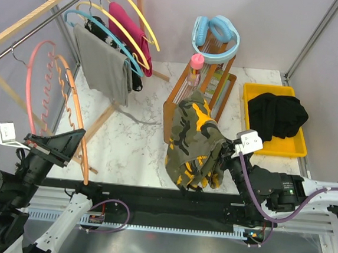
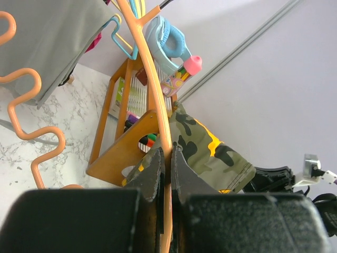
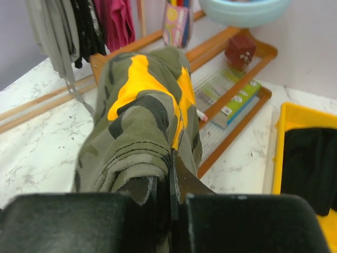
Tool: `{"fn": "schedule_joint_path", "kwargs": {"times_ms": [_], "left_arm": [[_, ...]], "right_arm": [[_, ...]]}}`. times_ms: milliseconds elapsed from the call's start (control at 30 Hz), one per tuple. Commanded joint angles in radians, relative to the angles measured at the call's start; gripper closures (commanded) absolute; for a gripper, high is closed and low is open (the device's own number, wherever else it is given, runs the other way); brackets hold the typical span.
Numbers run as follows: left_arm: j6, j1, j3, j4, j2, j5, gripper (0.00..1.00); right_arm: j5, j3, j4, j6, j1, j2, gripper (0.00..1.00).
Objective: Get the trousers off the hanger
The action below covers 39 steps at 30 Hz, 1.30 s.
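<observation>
Right gripper [image 3: 171, 169] is clamping olive-green camouflage cloth trousers [image 1: 194, 142] beside wooden rack [image 1: 171, 111] | left gripper [image 2: 166, 158] is pinching thin orange wire hanger [image 2: 151, 79], likely steadying it | plain black trousers [image 1: 276, 115] are lying in yellow tray [image 1: 285, 152]

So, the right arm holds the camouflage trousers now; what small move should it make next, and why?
Probably swing the right gripper rightward toward the yellow tray. Its jaws are shut on the camouflage trousers, which are clear of the orange hanger in the left gripper, and the black trousers already lie in that tray.
</observation>
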Motion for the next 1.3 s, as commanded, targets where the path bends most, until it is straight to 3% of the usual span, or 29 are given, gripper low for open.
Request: {"fn": "schedule_joint_path", "kwargs": {"times_ms": [0, 200, 467, 667, 1000, 1100, 1267], "left_arm": [[0.056, 0.003, 0.033, 0.056, 0.019, -0.007, 0.98], [0.059, 0.003, 0.030, 0.057, 0.028, -0.005, 0.98], [0.064, 0.003, 0.021, 0.057, 0.019, -0.004, 0.98], [0.059, 0.003, 0.016, 0.054, 0.019, -0.002, 0.98], [0.039, 0.003, 0.009, 0.056, 0.016, 0.012, 0.98], [0.036, 0.003, 0.007, 0.050, 0.013, 0.021, 0.98], [0.012, 0.003, -0.005, 0.048, 0.011, 0.050, 0.98]], "right_arm": [[0.141, -0.049, -0.103, 0.197, -0.005, -0.058, 1.00], [0.207, 0.003, -0.436, 0.459, -0.024, 0.078, 1.00], [0.220, -0.030, -0.539, 0.609, -0.125, -0.066, 1.00], [0.197, 0.025, -0.606, 0.601, -0.264, 0.001, 1.00], [0.120, 0.089, -0.571, 0.531, -0.507, 0.189, 1.00], [-0.056, 0.047, -0.342, 0.310, -0.657, 0.141, 1.00], [-0.381, 0.068, -0.182, 0.199, -0.976, 0.106, 1.00]]}}
